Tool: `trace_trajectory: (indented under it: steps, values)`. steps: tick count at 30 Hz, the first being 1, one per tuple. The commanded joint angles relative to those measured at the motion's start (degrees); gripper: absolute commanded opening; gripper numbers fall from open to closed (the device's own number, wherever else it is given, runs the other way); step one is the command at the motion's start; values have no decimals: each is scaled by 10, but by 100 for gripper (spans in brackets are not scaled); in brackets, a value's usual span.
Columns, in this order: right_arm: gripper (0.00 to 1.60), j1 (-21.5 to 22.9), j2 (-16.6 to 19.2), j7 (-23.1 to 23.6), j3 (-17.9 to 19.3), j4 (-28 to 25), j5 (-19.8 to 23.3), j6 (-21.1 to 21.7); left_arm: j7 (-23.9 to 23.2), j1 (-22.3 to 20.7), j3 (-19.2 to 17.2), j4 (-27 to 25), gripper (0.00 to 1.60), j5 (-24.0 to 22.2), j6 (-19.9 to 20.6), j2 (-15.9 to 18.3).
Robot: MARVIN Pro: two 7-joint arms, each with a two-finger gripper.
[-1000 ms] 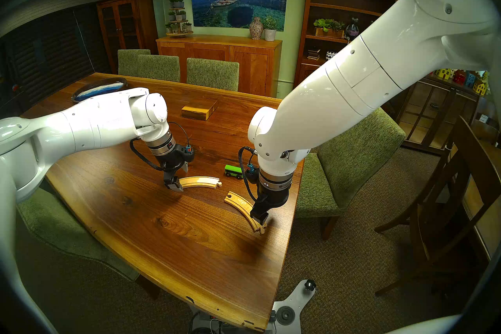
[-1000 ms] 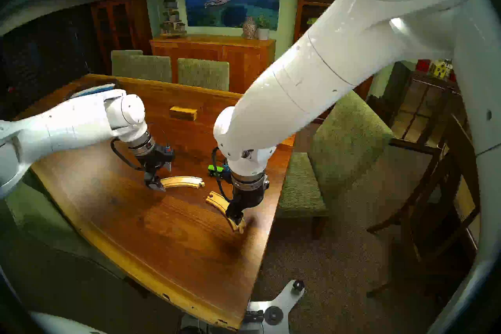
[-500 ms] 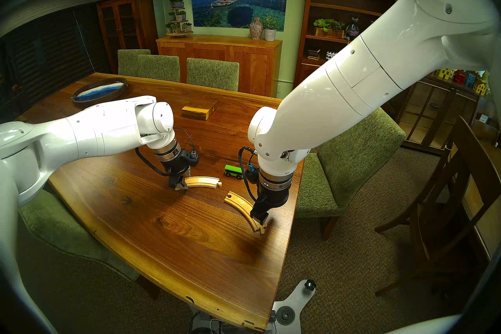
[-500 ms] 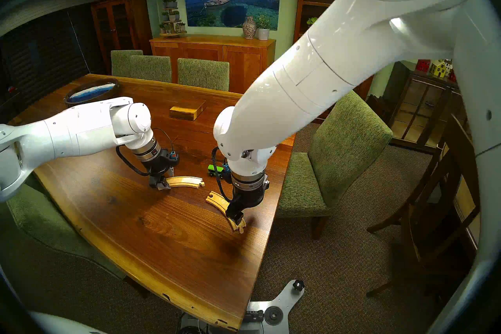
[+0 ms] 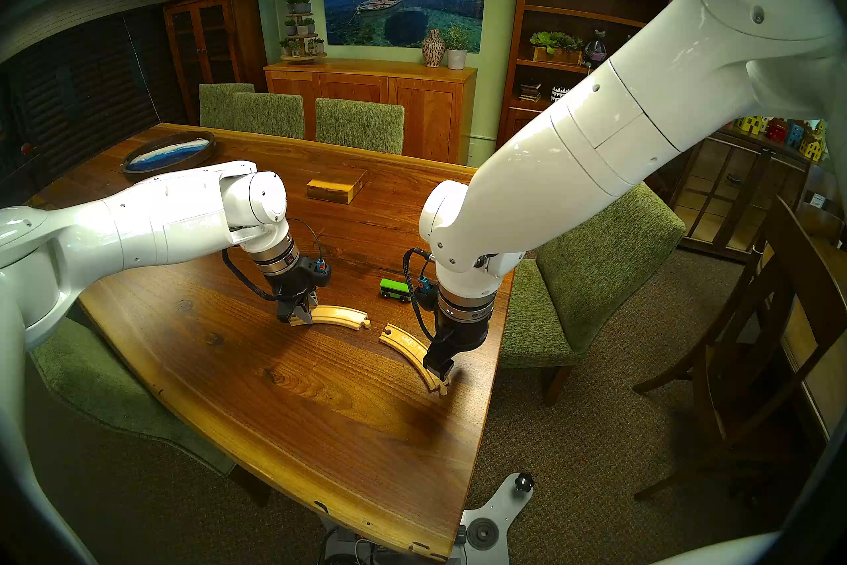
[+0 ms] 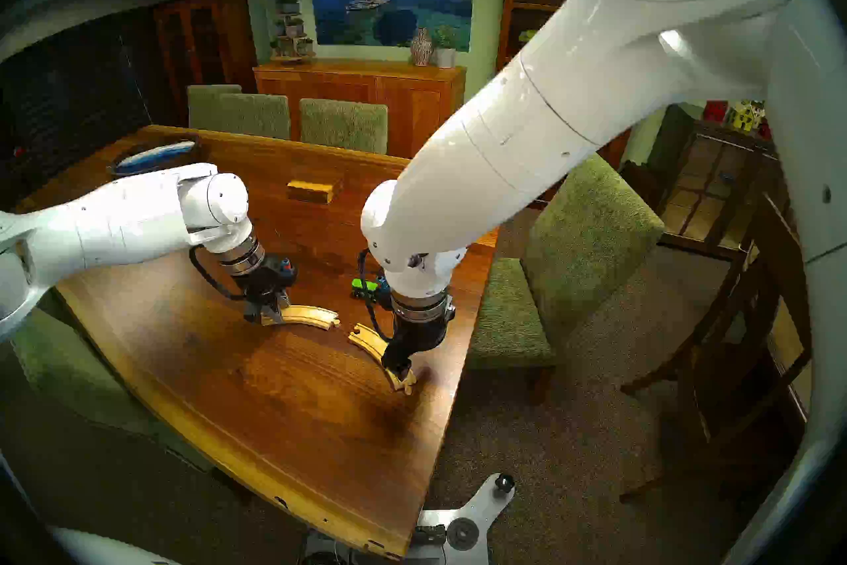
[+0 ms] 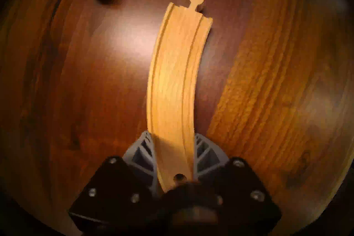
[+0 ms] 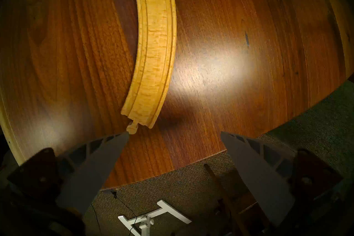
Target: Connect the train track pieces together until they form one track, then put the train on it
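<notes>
On dark wooden table: left gripper clamps pale curved wooden track piece; green boxy toy train at its 11 o'clock; second curved wooden track piece lies apart beyond peg; right gripper wide, empty; yellow-brown wooden box behind; green upholstered chairs around.

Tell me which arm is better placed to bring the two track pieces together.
Left. The left gripper is clamped on the socket end of one track piece, whose peg points at the socket of the other piece. The right gripper hangs open, holding nothing.
</notes>
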Motion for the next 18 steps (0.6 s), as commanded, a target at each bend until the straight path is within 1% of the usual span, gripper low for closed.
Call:
trace_trajectory:
  steps: [1, 5, 9, 13, 18]
  values:
    - [160, 9, 4, 1, 3, 3, 1, 0, -25, -32, -14, -67, 0, -13, 18, 60]
    - [160, 9, 4, 1, 3, 3, 1, 0, -27, -45, -24, -101, 0, -15, 29, 85]
    - [160, 9, 4, 1, 3, 3, 1, 0, -24, -48, -29, -121, 0, -15, 40, 99]
    - [160, 9, 4, 1, 3, 3, 0, 0, -22, -48, -31, -130, 0, -15, 50, 105]
    - [160, 10, 5, 1, 3, 3, 0, 0, -4, -40, -39, -145, 0, -21, 81, 107]
